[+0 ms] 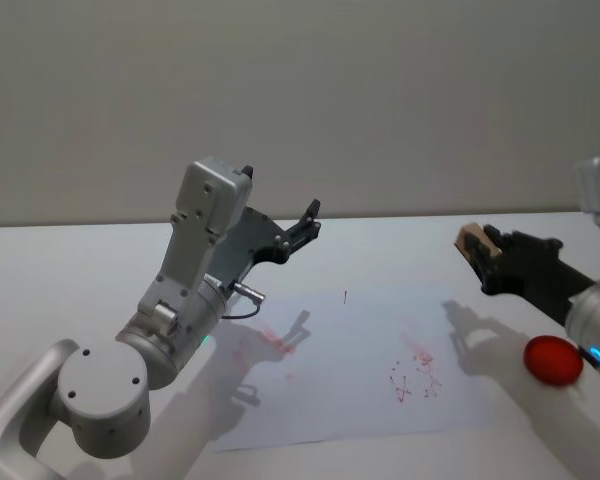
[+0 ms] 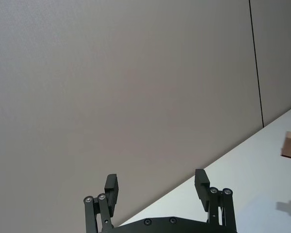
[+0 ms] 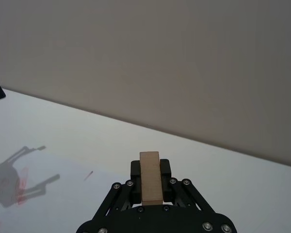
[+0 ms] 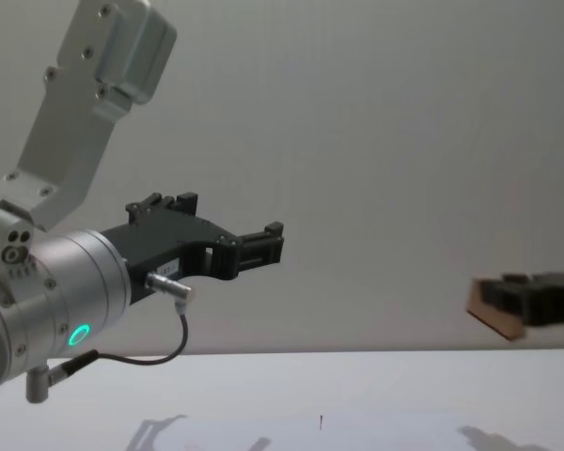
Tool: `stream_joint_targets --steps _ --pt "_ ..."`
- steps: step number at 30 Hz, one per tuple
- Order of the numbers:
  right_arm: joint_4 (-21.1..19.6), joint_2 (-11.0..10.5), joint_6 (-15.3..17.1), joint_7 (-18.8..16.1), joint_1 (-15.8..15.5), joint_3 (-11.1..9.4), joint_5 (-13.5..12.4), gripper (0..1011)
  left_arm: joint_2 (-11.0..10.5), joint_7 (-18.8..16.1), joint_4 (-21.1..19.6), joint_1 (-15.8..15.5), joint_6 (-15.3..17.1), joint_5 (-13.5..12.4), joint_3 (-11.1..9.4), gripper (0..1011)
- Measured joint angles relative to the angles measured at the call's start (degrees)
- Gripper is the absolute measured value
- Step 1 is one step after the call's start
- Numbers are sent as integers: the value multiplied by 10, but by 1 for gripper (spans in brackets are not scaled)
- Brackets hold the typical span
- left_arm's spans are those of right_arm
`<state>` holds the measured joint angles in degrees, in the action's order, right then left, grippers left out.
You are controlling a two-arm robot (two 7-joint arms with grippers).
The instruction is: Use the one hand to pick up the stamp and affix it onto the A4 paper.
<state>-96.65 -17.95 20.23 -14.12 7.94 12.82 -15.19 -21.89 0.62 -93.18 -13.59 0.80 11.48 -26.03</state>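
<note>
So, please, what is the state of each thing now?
Small light-brown wooden stamp: held in the air, off the table.
Right black claw: shut on the stamp.
Left black claw: open, empty, raised.
White A4 paper: flat, with red marks.
Round red pad: on the table.

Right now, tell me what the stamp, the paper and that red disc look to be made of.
The stamp, gripped in the right gripper, looks like pale unfinished wood: matt, tan, flat-sided. The A4 paper looks like plain matt white sheet, lying flat and marked with red ink prints. The red disc looks like smooth, glossy plastic, possibly an ink pad; its material is not certain. The left gripper is raised, open.
</note>
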Motion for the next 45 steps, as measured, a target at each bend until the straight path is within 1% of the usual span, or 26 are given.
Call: stream_joint_targets --steps 5,9,12,15,19,26,32,45 --pt "-37 -25 17 34 -50 -11 -24 213 0 0 0 0 0 0 0 1001" --pt "-50 -39 23 47 -75 -17 -32 213 0 0 0 0 0 0 0 1001" --pt "-62 -53 28 61 -98 -22 -36 213 0 0 0 0 0 0 0 1001" --pt "-67 -62 30 69 -112 -26 -36 213 0 0 0 0 0 0 0 1001" --pt "-69 -71 30 76 -123 -31 -35 213 0 0 0 0 0 0 0 1001" --pt "-68 -80 31 83 -132 -36 -28 213 0 0 0 0 0 0 0 1001" --pt "-63 -83 31 84 -135 -38 -24 213 0 0 0 0 0 0 0 1001" --pt "-51 -82 35 82 -138 -37 -16 213 0 0 0 0 0 0 0 1001"
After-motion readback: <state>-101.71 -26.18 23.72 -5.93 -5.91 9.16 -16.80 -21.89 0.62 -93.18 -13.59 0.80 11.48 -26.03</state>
